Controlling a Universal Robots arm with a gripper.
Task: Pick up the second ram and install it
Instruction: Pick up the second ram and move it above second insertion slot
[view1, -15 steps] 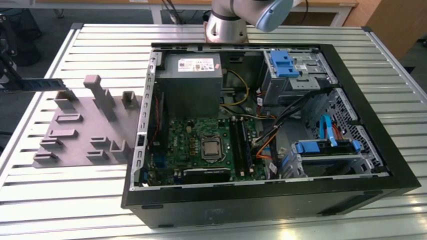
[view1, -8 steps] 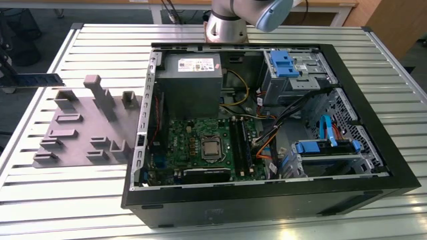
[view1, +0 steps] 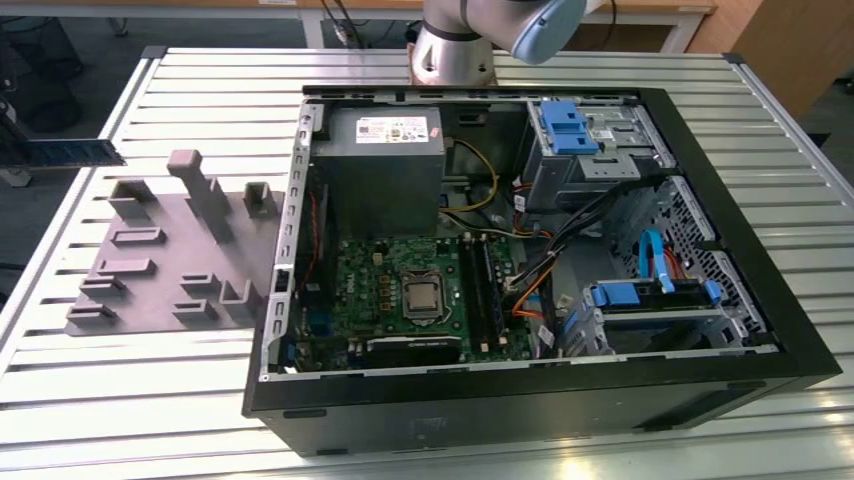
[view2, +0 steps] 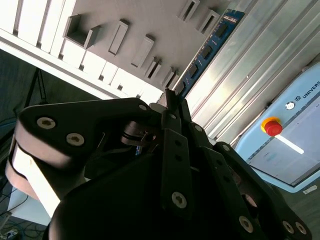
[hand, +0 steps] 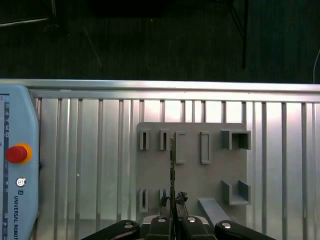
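My gripper (hand: 173, 201) seems pinched narrow on one end of the second ram (view2: 210, 45), aloft near the grey tray (hand: 215, 170): light, stiff, fragile, so best gripped at board edges, not chips.

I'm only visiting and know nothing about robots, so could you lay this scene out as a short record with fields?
Gripper: black gripper, shut on the stick
Held item: long thin blue circuit-board stick, in the air, clear of the tray
Tray: grey plastic tray with upright blocks, on the table
Computer: open black metal case, green motherboard inside
Surface: slatted metal table
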